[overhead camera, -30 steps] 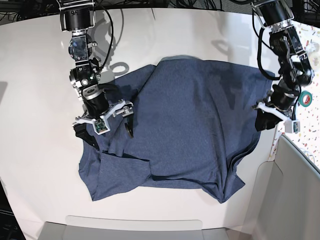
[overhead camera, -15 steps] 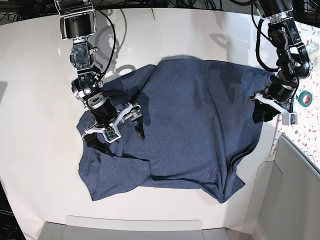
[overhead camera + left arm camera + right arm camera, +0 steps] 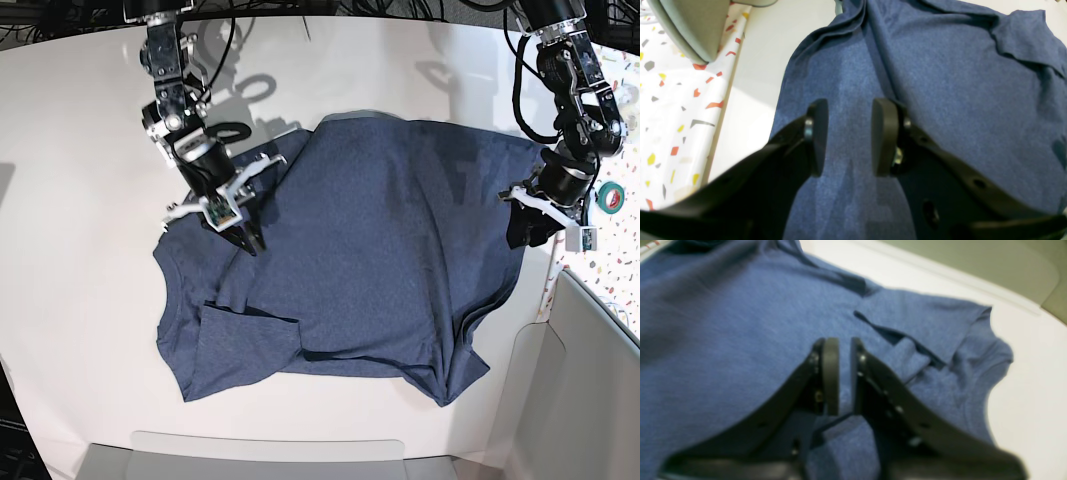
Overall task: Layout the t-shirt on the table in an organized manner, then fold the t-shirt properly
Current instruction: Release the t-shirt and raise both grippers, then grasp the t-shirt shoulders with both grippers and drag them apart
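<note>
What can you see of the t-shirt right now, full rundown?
The t-shirt is dark heathered navy cloth, soft and matte, spread mostly flat on the white table but untidy: one sleeve is folded over near the front corner, the hem bunches into wrinkles at the other front corner, and a ridge runs along one side. No lettering shows. The right gripper has its jaws nearly shut over the fabric by a sleeve; whether it pinches cloth is unclear. The left gripper stands part open over the opposite edge.
</note>
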Controlling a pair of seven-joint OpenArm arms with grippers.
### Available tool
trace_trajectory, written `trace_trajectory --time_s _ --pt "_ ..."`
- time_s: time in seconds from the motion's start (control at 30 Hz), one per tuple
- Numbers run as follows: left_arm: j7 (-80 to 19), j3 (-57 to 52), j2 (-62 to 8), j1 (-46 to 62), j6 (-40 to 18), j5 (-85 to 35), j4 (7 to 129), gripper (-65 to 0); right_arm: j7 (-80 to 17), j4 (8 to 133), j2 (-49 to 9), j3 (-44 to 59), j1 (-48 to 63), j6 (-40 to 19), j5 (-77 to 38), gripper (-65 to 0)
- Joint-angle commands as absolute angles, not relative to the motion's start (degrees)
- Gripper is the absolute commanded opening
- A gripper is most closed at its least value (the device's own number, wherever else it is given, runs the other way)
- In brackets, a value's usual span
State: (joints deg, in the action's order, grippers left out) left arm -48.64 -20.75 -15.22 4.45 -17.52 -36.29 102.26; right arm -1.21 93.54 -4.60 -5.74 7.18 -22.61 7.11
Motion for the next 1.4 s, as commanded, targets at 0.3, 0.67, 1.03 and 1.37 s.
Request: trace_trajectory --time_s 0.3,0.67,1.03,1.37 --pt "-47.34 -20.79 -16.22 5.05 -17.89 -36.79 103.25 -46.3 -1.98 101.76 -5.05 4.97 16.40 -16.40 6.29 -64.4" --pt "-48.04 -14.55 -16.22 5.41 -17.89 -36.62 102.90 -64.4 -7.34 97.36 -5.23 2.51 14.73 -16.13 -8.13 -64.8" --pt "-47.43 -10.07 -17.45 8.66 -17.71 -25.36 92.18 -64.6 -10.77 95.60 -10.15 0.22 17.45 -16.04 -9.01 -64.8" --pt "-47.43 -10.68 -17.63 9.89 -17.71 -22.99 91.47 -64.6 -14.29 91.91 -20.62 5.32 19.03 -15.96 -9.10 -64.8"
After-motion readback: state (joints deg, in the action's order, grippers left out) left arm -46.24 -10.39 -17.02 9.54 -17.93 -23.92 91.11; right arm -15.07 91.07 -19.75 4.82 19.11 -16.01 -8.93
